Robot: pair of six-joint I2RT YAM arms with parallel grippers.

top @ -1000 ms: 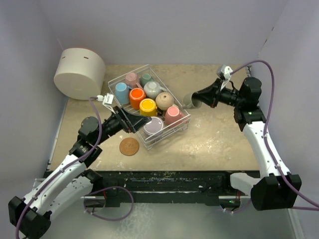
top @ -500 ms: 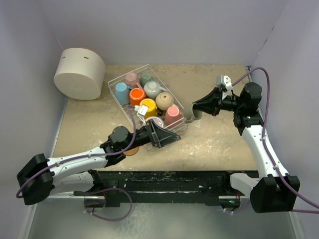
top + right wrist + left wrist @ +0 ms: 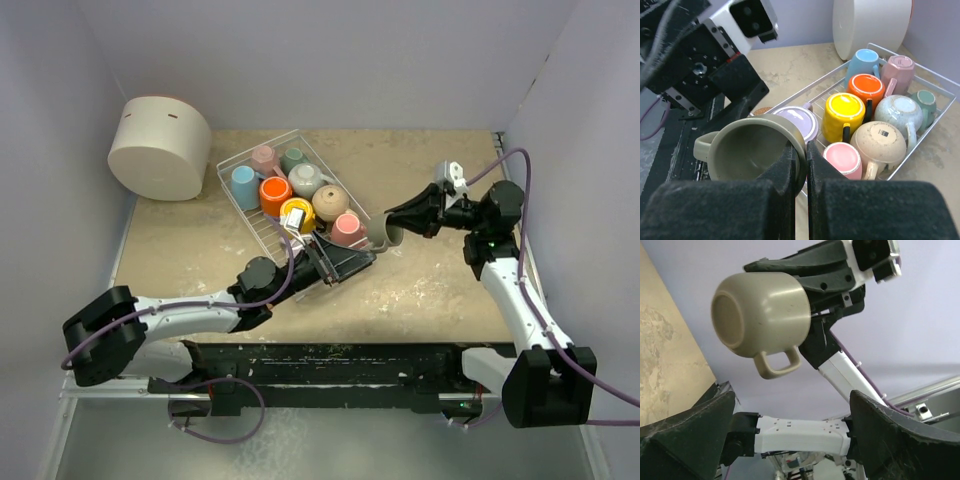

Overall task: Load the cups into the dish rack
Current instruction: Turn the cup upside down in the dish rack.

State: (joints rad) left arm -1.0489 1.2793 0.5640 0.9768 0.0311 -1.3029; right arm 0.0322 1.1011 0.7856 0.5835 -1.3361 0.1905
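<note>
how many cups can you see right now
10. Nine sit in the dish rack: light blue, rear pink, teal, orange, white, yellow, beige, front pink, lilac. One olive-grey cup is in the right hand. Others could be hidden.

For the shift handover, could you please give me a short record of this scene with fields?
right gripper: shut on the rim of the olive-grey mug, held on its side in the air just right of the dish rack
left gripper: open, empty, at the rack's near end
rack contents: nine mugs, mouth down
left to load: the olive-grey mug
also there: large white container at the table's far left
</note>
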